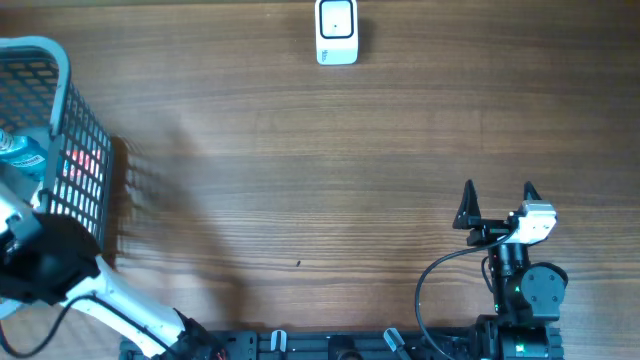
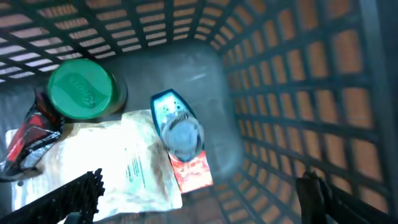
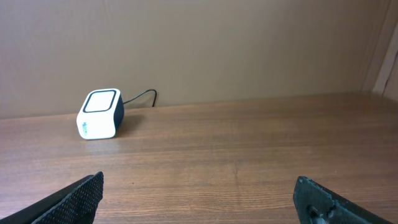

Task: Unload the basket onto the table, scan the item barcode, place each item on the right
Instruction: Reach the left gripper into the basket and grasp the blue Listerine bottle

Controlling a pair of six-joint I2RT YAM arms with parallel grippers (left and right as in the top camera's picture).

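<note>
Five items lie in one grey mesh basket [image 1: 88, 120] at the left edge of the worktop [image 1: 300, 180]: a blue bottle [image 2: 177, 127], a green-lidded jar [image 2: 81, 89], a white pouch [image 2: 124, 165], a red packet [image 2: 193, 175] partly under the bottle, and a red-and-black wrapper [image 2: 31, 140]. All five show only in the left wrist view, while the overhead gives just the bottle and a red patch through the mesh. The left claw [image 2: 202, 176] hangs above them, fingers apart and empty. The single white scanner [image 1: 336, 32] stands at the far edge with its cable [image 3: 140, 96] seen only from the right wrist, and the right claw [image 1: 497, 205] near the front is likewise spread wide.
</note>
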